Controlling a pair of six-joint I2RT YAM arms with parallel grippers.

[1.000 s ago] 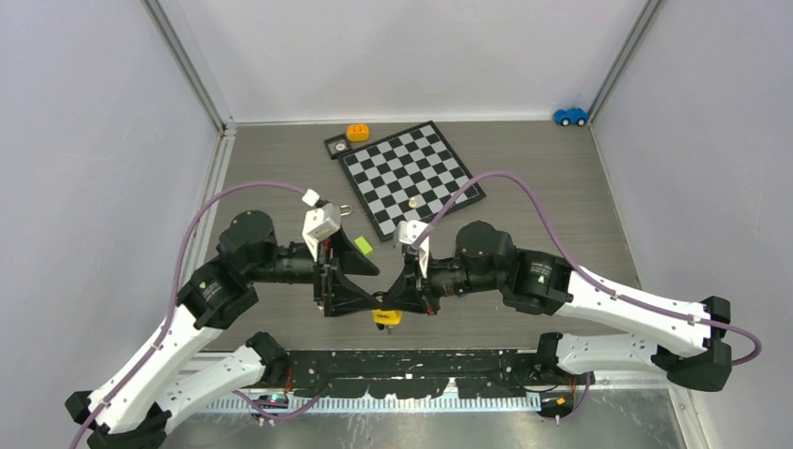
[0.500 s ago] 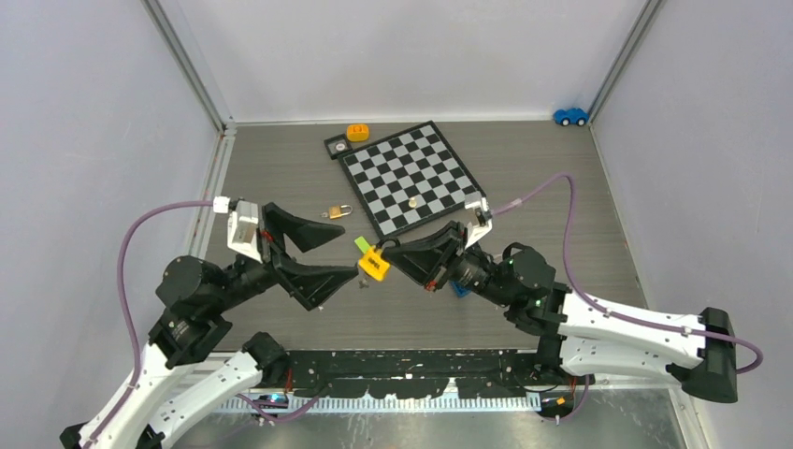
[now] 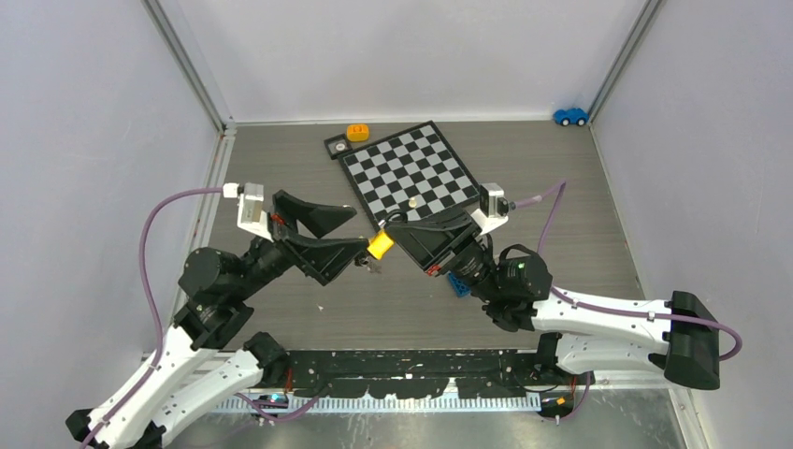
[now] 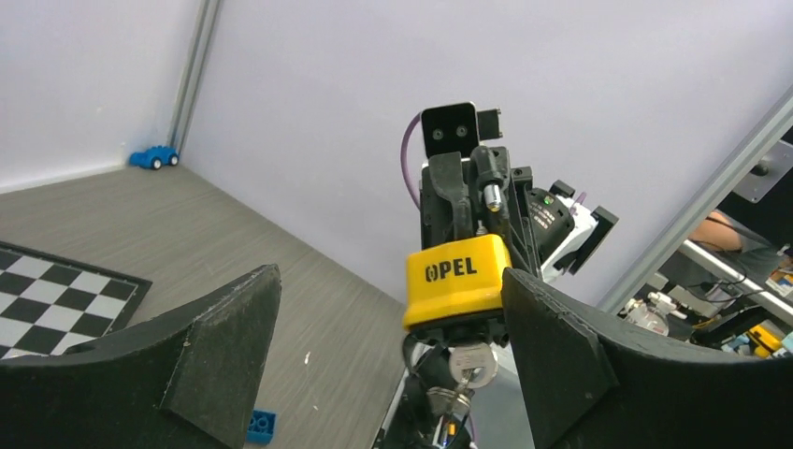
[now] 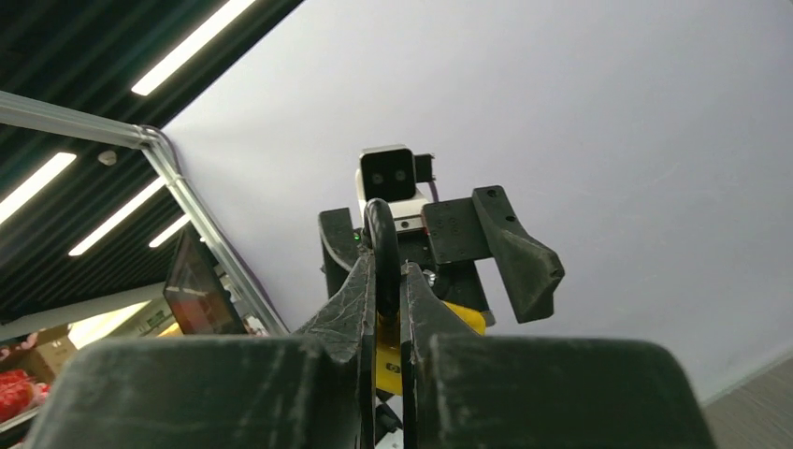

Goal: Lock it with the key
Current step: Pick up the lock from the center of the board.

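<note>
The right gripper is clenched on the dark shackle of a yellow padlock and holds it up off the table, with the padlock's body turned toward the left arm. The key sits in the keyhole on the underside of the padlock, and a ring with more keys hangs below it.

The left gripper is spread wide and grasps nothing. Its fingers stand on either side of the padlock. In the left wrist view one of them lies right against the padlock's edge, though real contact cannot be told, and the other is well apart from it. From the right wrist, the closed fingers hide most of the padlock, so only slivers of yellow show behind them.

Just behind the padlock, toward the back wall, lies a chessboard with one small piece on it. Farther behind the padlock are a black tile and an orange block. A blue brick lies on the table near the padlock, on the right arm's side and tucked against that arm. A blue toy car stands far from the padlock in the back right corner.
</note>
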